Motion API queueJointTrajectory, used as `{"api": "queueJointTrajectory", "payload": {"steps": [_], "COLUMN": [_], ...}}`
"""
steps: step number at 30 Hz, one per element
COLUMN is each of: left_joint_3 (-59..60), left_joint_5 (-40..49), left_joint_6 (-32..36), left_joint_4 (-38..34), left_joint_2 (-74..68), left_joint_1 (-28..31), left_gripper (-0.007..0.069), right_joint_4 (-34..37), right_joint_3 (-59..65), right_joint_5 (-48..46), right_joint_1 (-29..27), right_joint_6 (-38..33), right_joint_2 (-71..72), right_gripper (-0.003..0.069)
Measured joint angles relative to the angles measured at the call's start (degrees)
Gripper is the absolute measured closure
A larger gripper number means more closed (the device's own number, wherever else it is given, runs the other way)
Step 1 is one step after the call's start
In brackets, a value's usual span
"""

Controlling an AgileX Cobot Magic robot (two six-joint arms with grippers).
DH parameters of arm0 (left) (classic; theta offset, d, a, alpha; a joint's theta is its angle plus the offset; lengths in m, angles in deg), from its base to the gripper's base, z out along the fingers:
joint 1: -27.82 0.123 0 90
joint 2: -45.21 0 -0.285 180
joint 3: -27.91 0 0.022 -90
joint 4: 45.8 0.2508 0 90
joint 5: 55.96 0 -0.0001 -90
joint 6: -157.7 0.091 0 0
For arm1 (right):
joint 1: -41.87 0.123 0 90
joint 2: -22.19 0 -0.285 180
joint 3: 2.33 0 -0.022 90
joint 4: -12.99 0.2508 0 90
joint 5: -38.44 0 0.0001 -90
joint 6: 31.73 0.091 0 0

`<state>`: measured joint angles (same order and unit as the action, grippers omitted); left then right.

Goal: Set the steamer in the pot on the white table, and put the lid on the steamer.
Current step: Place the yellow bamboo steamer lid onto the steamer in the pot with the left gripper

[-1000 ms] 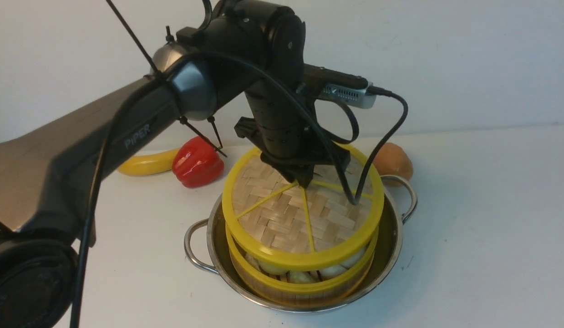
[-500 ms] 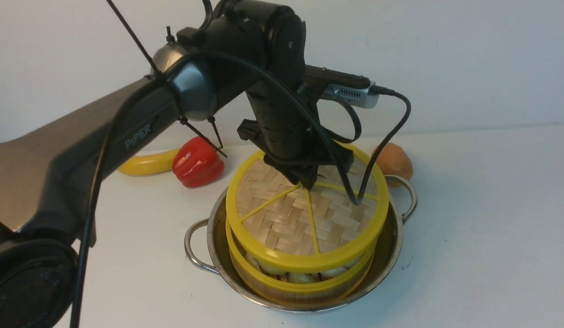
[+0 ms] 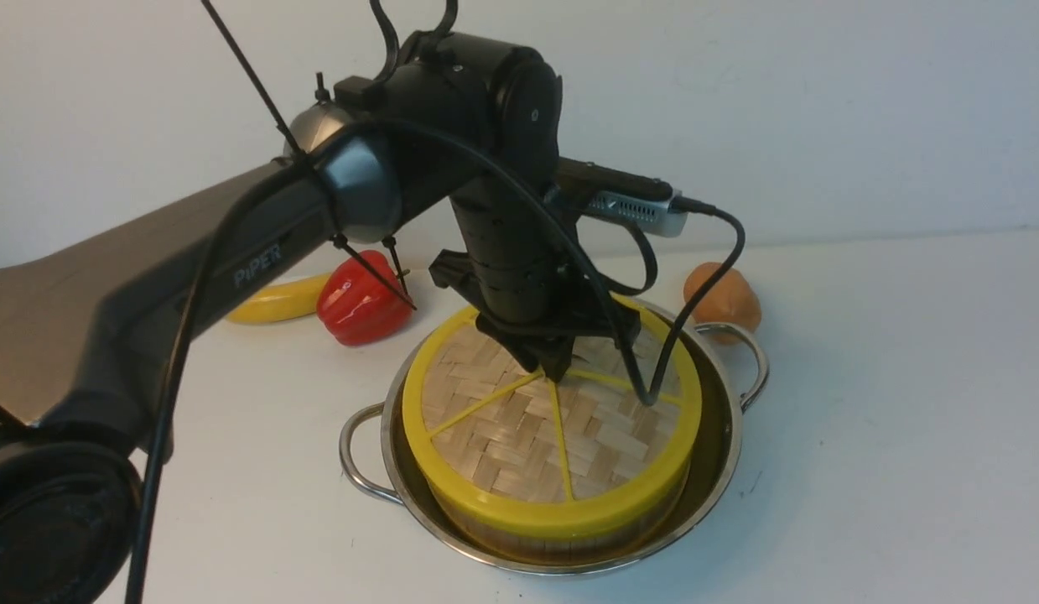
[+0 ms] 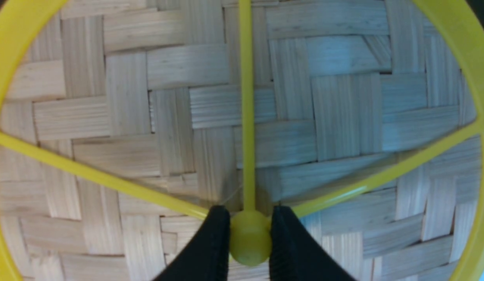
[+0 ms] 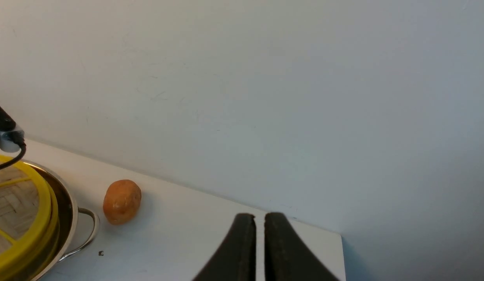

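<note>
The woven lid (image 3: 519, 428) with its yellow rim and spokes lies flat on the steamer (image 3: 561, 537), whose bamboo wall shows just below it. The steamer stands inside the steel pot (image 3: 720, 470) on the white table (image 3: 888, 403). The food inside is hidden. My left gripper (image 3: 557, 369) is shut on the lid's yellow hub knob; in the left wrist view the black fingers (image 4: 212, 249) pinch the knob (image 4: 249, 242) of the lid (image 4: 167, 117). My right gripper (image 5: 259, 222) is shut and empty, off to the right of the pot (image 5: 72, 210).
A red pepper (image 3: 360, 302) and a yellow banana-shaped fruit (image 3: 272, 306) lie behind the pot on the left. An orange potato (image 3: 724, 298) lies by the pot's far handle; it also shows in the right wrist view (image 5: 122, 201). The table's far right corner (image 5: 335, 238) meets the wall.
My left gripper has lowered the lid from a tilted position above the basket down flat onto the steamer, covering the food that showed in the gap.
</note>
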<state>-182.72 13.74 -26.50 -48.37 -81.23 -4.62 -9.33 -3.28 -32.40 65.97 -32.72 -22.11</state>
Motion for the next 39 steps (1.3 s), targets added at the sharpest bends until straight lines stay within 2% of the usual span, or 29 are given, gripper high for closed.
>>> {"api": "queueJointTrajectory", "payload": {"steps": [20,39], "left_joint_3": [0.01,0.01], "left_joint_5": [0.00,-0.77], "left_joint_6": [0.00,0.50], "left_joint_4": [2.56,0.40], "left_joint_2": [-1.41,-1.41], "left_joint_1": [0.00,0.00], "left_gripper": [0.0503,0.0503], "right_joint_4": [0.00,0.00], "right_joint_3": [0.00,0.00], "right_joint_5": [0.00,0.00], "right_joint_1": [0.00,0.00], "right_joint_6": [0.00,0.00], "right_joint_2": [0.00,0.00], "right_gripper": [0.0600,0.0596]}}
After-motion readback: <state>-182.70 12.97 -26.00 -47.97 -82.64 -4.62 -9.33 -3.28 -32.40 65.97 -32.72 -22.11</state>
